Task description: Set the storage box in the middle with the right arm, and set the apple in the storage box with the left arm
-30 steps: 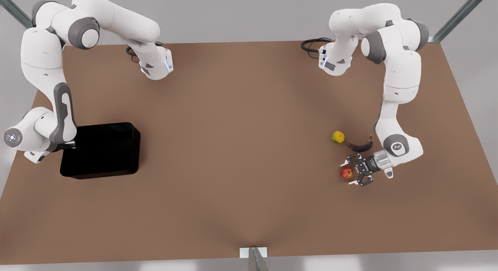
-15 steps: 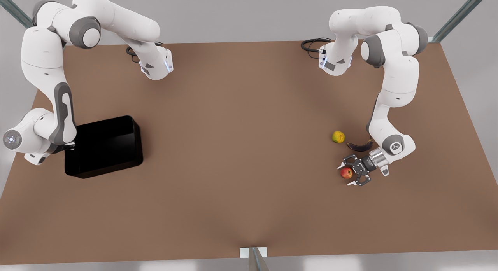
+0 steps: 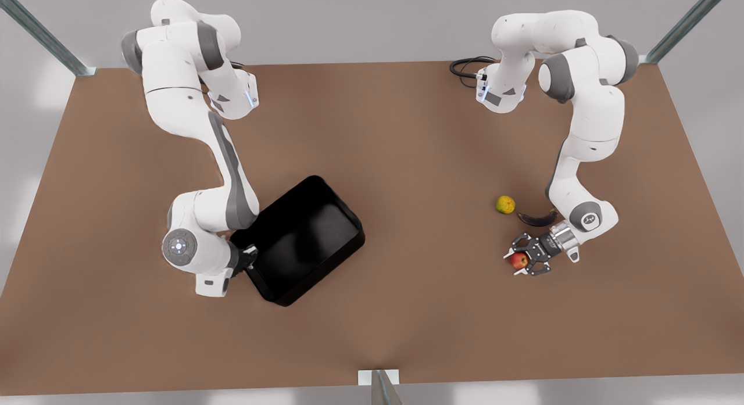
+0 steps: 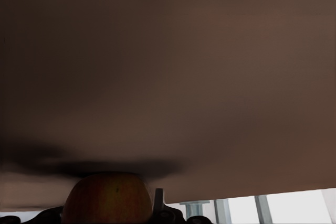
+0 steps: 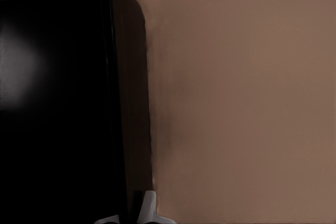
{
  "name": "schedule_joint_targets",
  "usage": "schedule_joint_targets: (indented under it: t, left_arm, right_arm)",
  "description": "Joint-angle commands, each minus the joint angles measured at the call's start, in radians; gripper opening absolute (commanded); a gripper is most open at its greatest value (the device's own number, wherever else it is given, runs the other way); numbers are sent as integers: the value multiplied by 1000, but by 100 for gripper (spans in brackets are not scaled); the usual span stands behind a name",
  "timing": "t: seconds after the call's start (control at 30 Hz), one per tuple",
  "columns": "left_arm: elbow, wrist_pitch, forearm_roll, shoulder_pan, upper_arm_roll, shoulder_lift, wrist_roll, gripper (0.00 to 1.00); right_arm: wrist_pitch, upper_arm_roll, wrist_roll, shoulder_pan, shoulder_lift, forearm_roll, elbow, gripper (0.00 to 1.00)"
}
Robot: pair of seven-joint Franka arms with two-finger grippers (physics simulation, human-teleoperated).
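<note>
A: Where was the storage box [image 3: 302, 236]?

B: On the brown worktop [image 3: 407, 132], turned at an angle, a little to the front view's left of the worktop's middle. It was a shallow glossy black bin with rounded corners, its dark wall beside the bare worktop in the right wrist view [image 5: 63, 103].

A: And the arm at it?

B: The right arm [image 3: 192, 126] bent down from its base at the far edge, elbow folded, wrist low at the box's near corner. Its right pincer [image 3: 249, 258] was clenched on the box's rim there.

A: The apple [image 3: 519, 260]?

B: Small, round, red with a yellowish patch, resting on the worktop well away from the box, toward the front view's right. In the left wrist view it sat right by the claw's black links [image 4: 107, 200].

A: The left arm [image 3: 587, 132]?

B: It reached down with the forearm nearly upright and the wrist turned toward the apple. The left pincer [image 3: 523, 261] was closed, its white-tipped claws gripping either side of the apple.

A: Anything else nearby?

B: A yellow-green fruit [image 3: 505, 204] and a dark banana [image 3: 537, 218] lay just beyond the apple.
</note>
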State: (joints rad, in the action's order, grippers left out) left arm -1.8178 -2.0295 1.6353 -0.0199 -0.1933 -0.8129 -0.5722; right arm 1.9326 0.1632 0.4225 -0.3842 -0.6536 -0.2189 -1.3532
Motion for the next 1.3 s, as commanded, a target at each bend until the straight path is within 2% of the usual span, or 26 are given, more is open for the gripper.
schedule_joint_targets:
  t: [0.0,0.2,0.23,0.27,0.37,0.5,0.53,0.57,0.6,0.63,0.73,0.8,0.87,1.0,1.03,1.07,1.1,1.2,1.27]
  left_arm:
    - [0,0,15,0,0,0,0,67]
    - [0,2,21,0,0,8,-12,67]
    - [0,2,21,0,0,5,-12,64]
    - [0,2,21,0,0,3,-11,64]
    - [0,5,-15,-2,-5,63,-41,64]
    - [43,-31,-221,-49,-6,162,-238,65]
    - [41,-104,-235,-115,-6,179,-304,66]
    - [41,-150,-236,-164,-6,199,-389,66]
    - [41,-210,-236,-225,-6,215,-468,66]
    - [43,-278,-236,-284,-6,228,-546,66]
    - [66,-526,-227,-489,-2,228,-799,66]
    - [92,-655,-224,-600,-2,205,-922,66]
    - [186,-776,-229,-709,-2,132,-1064,66]
    - [416,-897,-238,-790,-8,-69,-1153,66]
    - [462,-907,-253,-792,-9,-121,-1153,68]
    - [463,-916,-272,-793,-9,-141,-1152,94]
    - [463,-916,-282,-807,-8,-166,-1153,100]
    - [474,-919,-316,-816,-9,-209,-1152,100]
    - [471,-916,-389,-818,-23,-177,-1137,100]
  right_arm:
    - [0,-2,-34,-8,-11,0,12,21]
    - [23,-10,-225,-93,-155,-165,174,21]
    - [23,-11,-225,-97,-169,-165,186,41]
    - [28,-11,-223,-102,-173,-166,189,100]
    - [42,-11,-215,-101,-167,-166,190,100]
    - [36,-10,-214,-101,-161,-166,221,100]
    - [-9,1,-214,-93,-149,-163,236,100]
    - [-131,2,-217,-52,-124,-160,284,100]
    - [-273,47,-218,-21,-52,-148,316,100]
    - [-331,59,-215,17,77,-42,223,100]
    - [-377,53,-182,111,274,133,57,100]
    - [-458,52,-156,182,495,289,-138,100]
    - [-458,48,-157,257,612,340,-265,100]
    - [-458,48,-156,269,609,349,-281,100]
    - [-458,48,-157,269,609,349,-281,100]
    - [-458,48,-156,269,608,349,-279,100]
    - [-458,48,-157,269,608,349,-279,100]
    - [-458,48,-156,269,606,349,-277,100]
    - [-458,48,-156,269,606,349,-276,100]
